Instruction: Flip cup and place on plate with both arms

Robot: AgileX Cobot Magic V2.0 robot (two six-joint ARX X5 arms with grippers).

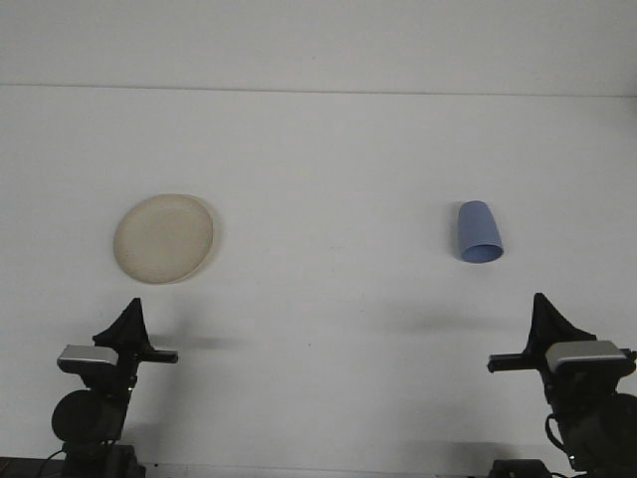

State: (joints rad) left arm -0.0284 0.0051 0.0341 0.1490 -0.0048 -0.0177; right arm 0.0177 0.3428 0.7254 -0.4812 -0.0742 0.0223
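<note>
A cream round plate [163, 238] lies flat on the white table, left of centre. A blue cup [479, 232] lies on its side at the right, with its wider mouth turned toward me. My left gripper [135, 303] stands at the near left edge, well below the plate, its fingers together in one dark point and holding nothing. My right gripper [538, 298] stands at the near right edge, below and slightly right of the cup, also shut and empty. Both grippers are well apart from the plate and the cup.
The white table [328, 159] runs back to a pale wall, with its far edge near the top of the view. Open tabletop lies between the plate and the cup.
</note>
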